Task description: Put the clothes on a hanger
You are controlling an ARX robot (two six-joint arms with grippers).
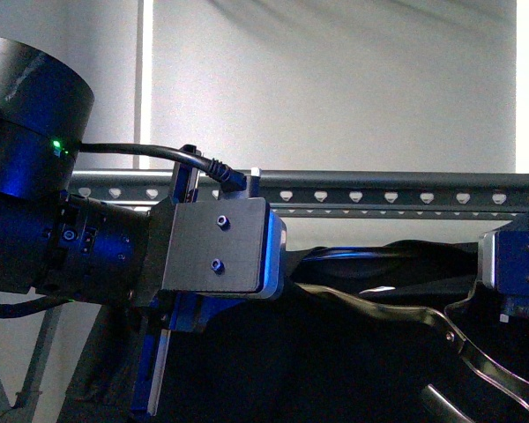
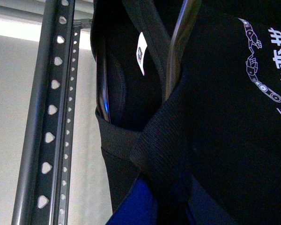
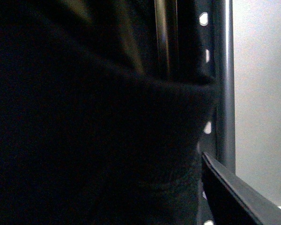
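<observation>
Nearest the lens, the left arm (image 1: pixel 216 242) is filling the foreground, level with the hanger (image 1: pixel 397 181). The clothes (image 1: pixel 353 352) are hanging between both arms, just below the rail and not yet on it. The metal hook (image 1: pixel 383 306) is lying across the fabric. Fabric is covering the left gripper (image 2: pixel 133 211) and the right gripper (image 1: pixel 514 269), so whether either claw is clenched cannot be told. Judged step: raising the garment. Next, the hook is needing to clear the rail's top edge.

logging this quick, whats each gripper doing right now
left gripper: cannot tell, jaws buried under the printed black fabric garment.
right gripper: cannot tell, jaws not visible in any view.
</observation>
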